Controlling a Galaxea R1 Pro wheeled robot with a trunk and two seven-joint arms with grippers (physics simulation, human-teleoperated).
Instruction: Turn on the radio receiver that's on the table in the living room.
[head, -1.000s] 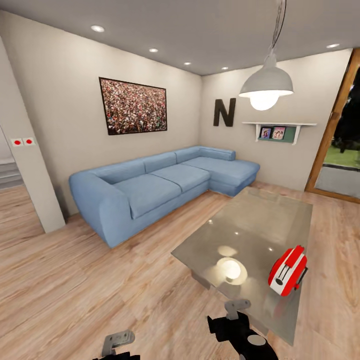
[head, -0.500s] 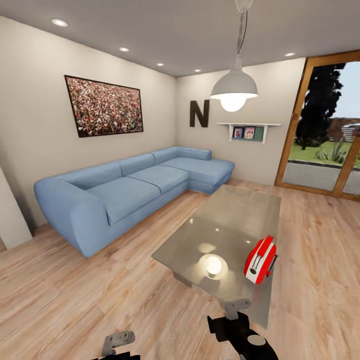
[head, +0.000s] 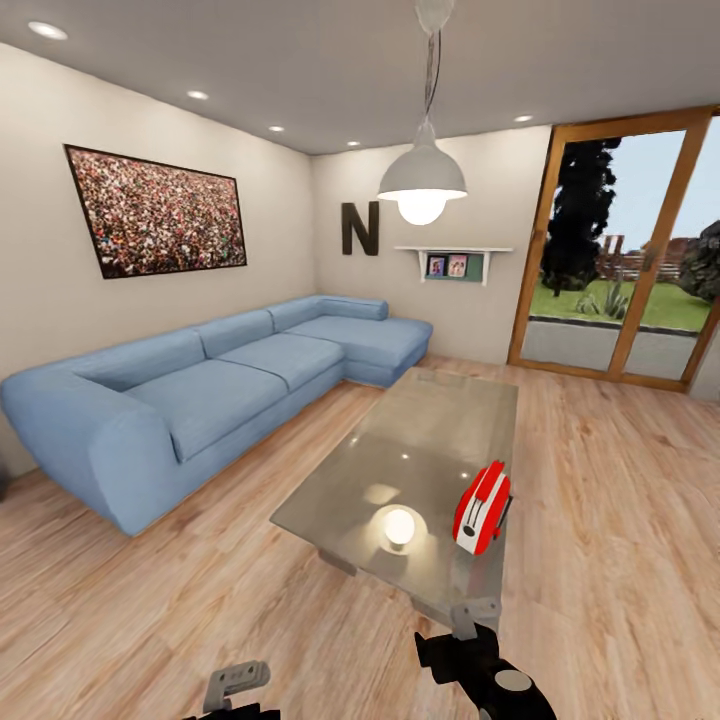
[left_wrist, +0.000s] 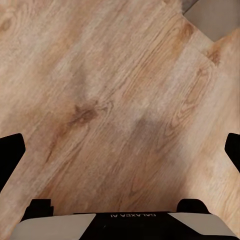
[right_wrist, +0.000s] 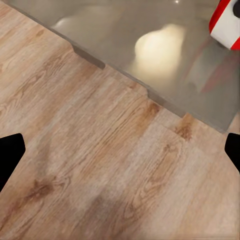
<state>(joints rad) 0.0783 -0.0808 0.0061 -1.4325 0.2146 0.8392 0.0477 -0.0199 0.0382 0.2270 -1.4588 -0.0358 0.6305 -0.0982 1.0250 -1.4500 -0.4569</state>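
Red radio receiver (head: 481, 508) stands on the coffee table (head: 430, 440) near its near right edge, the approach apparently unfinished; both the left end effector (left_wrist: 120, 150) and right end effector (right_wrist: 120, 150) hang spread apart over floor, so closing in comes next.

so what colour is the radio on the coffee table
Red with a white panel; the radio receiver shows best in the head view.

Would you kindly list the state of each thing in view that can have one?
radio receiver: upright on the table, near its right edge, untouched.
pendant lamp: lit, mirrored in the tabletop.
glass doors: look closed.
left tool: open, empty, over wood floor.
right tool: open, empty, over the floor beside the table's near edge.
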